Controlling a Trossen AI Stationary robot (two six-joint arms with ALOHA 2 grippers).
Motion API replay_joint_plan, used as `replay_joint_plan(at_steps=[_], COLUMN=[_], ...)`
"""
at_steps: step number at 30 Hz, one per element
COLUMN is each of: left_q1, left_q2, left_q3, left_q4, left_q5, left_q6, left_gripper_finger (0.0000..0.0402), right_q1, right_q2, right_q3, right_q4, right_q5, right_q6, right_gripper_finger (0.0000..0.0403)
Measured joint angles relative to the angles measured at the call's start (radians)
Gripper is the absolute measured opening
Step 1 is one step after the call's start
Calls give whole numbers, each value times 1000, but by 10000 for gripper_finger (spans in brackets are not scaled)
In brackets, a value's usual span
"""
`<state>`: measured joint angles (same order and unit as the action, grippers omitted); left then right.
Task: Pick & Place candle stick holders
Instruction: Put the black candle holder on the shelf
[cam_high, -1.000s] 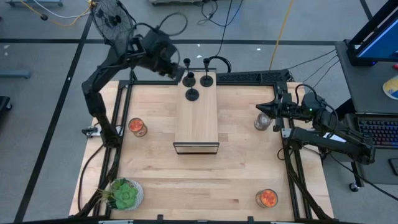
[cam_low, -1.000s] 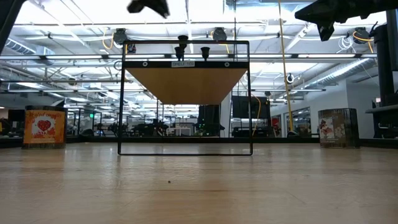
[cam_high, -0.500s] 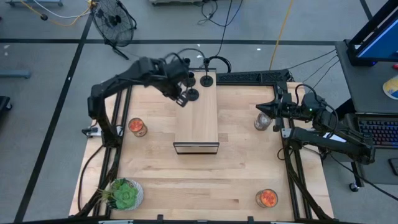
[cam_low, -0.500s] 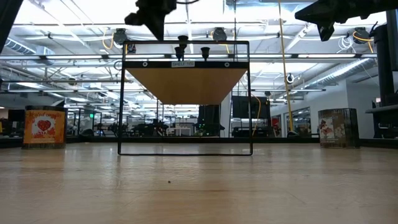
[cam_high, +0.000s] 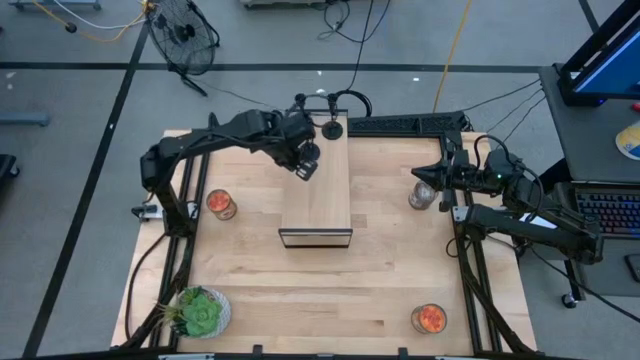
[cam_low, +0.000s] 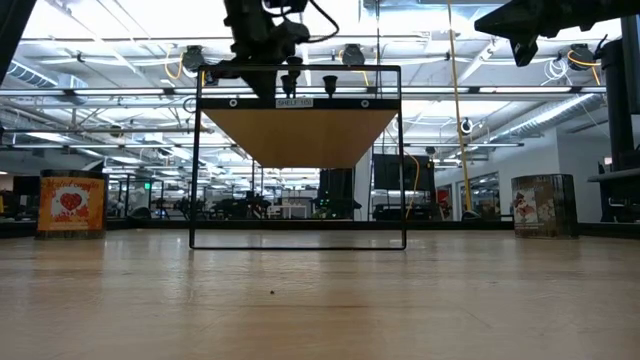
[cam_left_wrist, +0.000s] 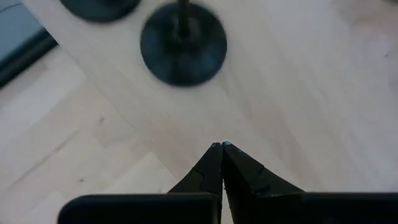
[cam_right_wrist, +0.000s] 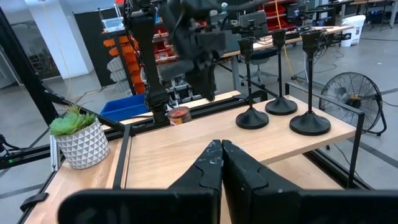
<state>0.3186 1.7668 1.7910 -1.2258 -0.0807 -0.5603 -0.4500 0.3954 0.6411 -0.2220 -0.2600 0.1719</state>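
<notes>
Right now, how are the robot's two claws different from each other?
The left claw hangs over the wooden shelf, close to the candle stick holders. The right claw sits at the table's right edge, by a glass jar. The left claw points down at the shelf top, while the right claw points level across the table. Both claws are shut and hold nothing.

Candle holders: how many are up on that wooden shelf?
3. All stand together at one end of the shelf: the near holder closest to the left claw, the back holder behind it, and the right holder on the shelf's right side. None seem hidden.
</notes>
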Motion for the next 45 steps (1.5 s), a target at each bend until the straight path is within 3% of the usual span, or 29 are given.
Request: replay_joint_plan(at_steps=[8,16,22,28,45], left_q1=[-6,-7,-4,1,15], left_q2=[0,0,0,0,1], left_q3=[-112,-156,-181,-189,-227], left_q4=[105,173,186,186,275], left_q5=[-66,-106,-110,-181,-177], left_q6=[4,103,133,150,197], left_gripper_finger=[13,4,20,4,18], right_q1=[0,0,0,0,0], right_q2=[0,0,0,0,0], right_q3=[0,0,0,0,0], right_q4=[0,0,0,0,1], right_q5=[0,0,1,1,1], right_q6=[0,17,25,26,26], right_gripper_finger=[0,0,0,0,0])
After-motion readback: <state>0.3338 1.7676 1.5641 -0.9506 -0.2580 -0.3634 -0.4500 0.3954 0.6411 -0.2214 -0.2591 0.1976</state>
